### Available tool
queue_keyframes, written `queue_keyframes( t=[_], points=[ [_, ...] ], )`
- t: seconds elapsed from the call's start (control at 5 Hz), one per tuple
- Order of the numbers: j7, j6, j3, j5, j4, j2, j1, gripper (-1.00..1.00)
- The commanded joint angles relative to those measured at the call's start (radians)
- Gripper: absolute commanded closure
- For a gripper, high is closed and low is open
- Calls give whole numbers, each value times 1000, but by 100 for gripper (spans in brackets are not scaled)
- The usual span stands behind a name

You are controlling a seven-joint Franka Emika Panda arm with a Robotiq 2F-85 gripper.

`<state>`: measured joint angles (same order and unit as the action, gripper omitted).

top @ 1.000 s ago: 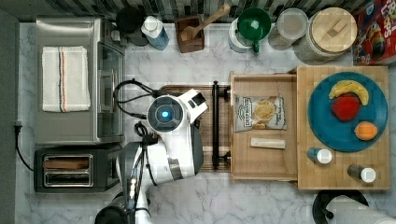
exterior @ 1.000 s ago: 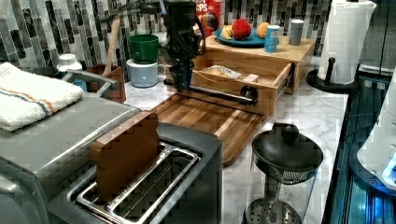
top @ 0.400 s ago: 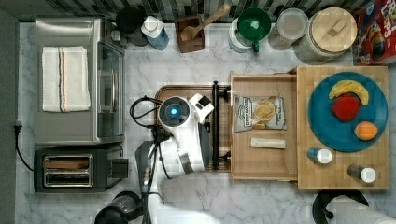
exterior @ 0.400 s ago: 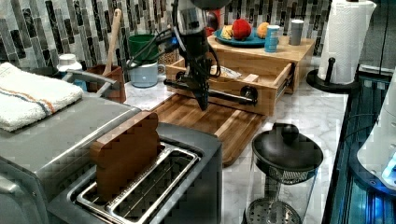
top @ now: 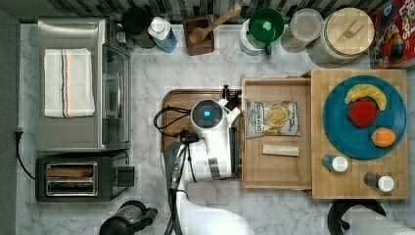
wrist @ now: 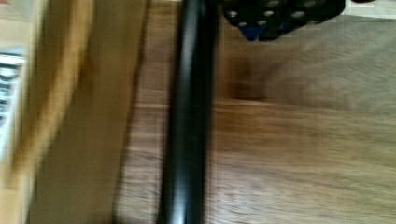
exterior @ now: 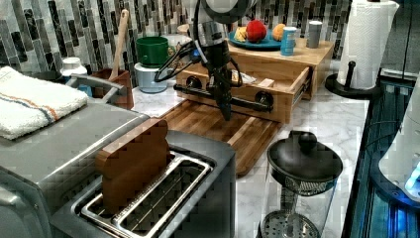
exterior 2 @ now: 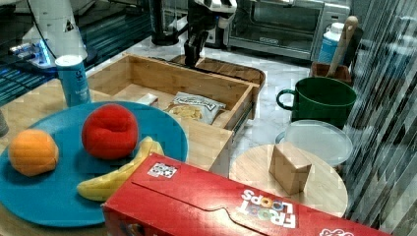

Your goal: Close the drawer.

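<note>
1. We see a white marble counter (top: 147, 73) with grey veins.
2. Behind it, in the left view, runs a backsplash (exterior: 44, 29) of narrow vertical tiles in grey, black and white.
3. A steel toaster oven (top: 83, 83) stands at the top view's left, with a black toaster (top: 80, 176) just beside it.
4. In the left view, light glints off the toaster oven's metal top.

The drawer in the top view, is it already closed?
No. The drawer is pulled out, with its inside open to view, showing a snack bag and a small pale bar.
</note>
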<state>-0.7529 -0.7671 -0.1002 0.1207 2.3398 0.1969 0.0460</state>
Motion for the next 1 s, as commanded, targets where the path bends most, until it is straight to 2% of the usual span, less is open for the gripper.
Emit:
queue_keyframes(
  t=[0.2,0.6,0.8,1.0],
  points=[
    [-160,-48,83,66,-61,-106,112,100],
    [-281,-241,117,37,-40,-42,202,100],
    [-241,-414,153,111,5,-7,205,100],
    [-299,-297,162,114,-39,-33,231,100]
  ],
)
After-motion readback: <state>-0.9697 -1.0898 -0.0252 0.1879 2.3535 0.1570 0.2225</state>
